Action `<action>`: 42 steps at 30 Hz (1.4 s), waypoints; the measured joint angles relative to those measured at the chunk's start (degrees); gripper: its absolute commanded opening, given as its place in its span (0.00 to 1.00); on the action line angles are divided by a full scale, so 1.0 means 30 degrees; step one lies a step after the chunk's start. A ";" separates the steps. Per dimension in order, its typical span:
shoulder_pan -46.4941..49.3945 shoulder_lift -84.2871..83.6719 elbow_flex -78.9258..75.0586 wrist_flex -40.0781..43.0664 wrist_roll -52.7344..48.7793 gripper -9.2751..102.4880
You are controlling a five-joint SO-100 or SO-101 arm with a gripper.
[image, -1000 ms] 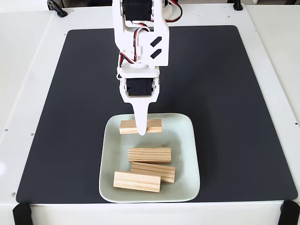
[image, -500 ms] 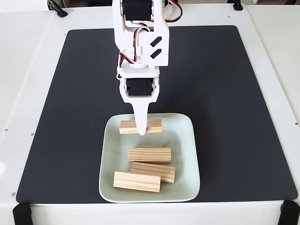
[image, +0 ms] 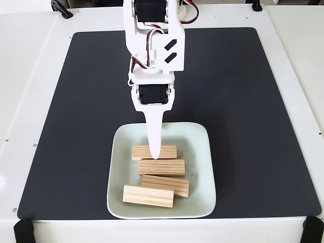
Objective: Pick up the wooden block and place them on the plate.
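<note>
Fixed view: gripper [image: 155,156] reaches down over the plate [image: 200,200], its tip overlapping the rearmost wooden block [image: 169,152]; whether the jaws are clamped on it cannot be told. Plate sits at the near edge of the black mat [image: 253,101]; mat open behind and to both sides. Count: four blocks, all on one plate.

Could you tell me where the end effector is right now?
In the fixed view, the end effector is over the plate, at the rearmost wooden block.

wooden blocks: 4 [image: 169,152] [image: 162,167] [image: 165,185] [image: 148,196] | plate: 1 [image: 202,167] | black mat: 1 [image: 228,91]
</note>
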 measured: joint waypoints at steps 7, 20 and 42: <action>-0.0059 0.0000 0.0000 0.0000 0.0000 0.08; -0.0059 0.0029 0.0000 -0.0029 0.0000 0.08; -0.0352 1.7344 1.9717 -0.9990 -0.0029 0.08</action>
